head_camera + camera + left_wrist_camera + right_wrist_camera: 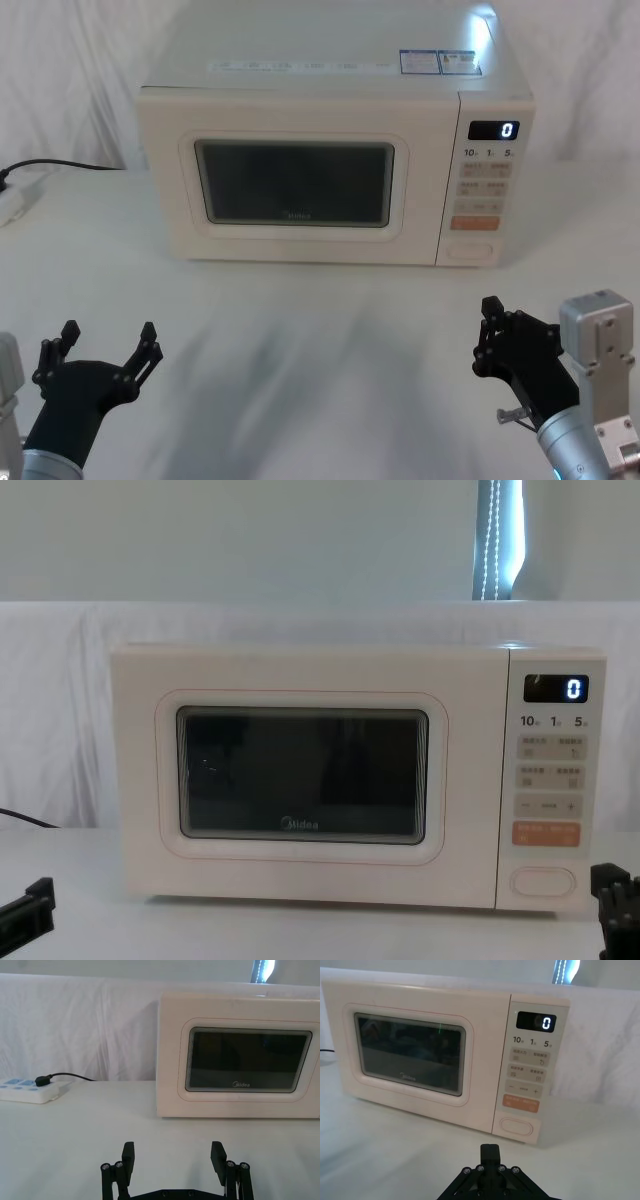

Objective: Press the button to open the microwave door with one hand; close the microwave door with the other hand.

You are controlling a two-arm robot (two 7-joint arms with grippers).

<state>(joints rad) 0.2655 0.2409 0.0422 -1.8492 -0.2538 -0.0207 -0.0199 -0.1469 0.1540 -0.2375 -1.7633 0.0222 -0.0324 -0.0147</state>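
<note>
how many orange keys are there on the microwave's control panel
1. The orange key sits low on the microwave panel, just above the wide cream button and below the small beige keys; none seem hidden.

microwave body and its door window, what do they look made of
The microwave body looks like cream painted metal or plastic, matte to satin, with only a soft light patch on top. Its door window looks like dark glossy glass or clear plastic, showing faint reflections.
</note>
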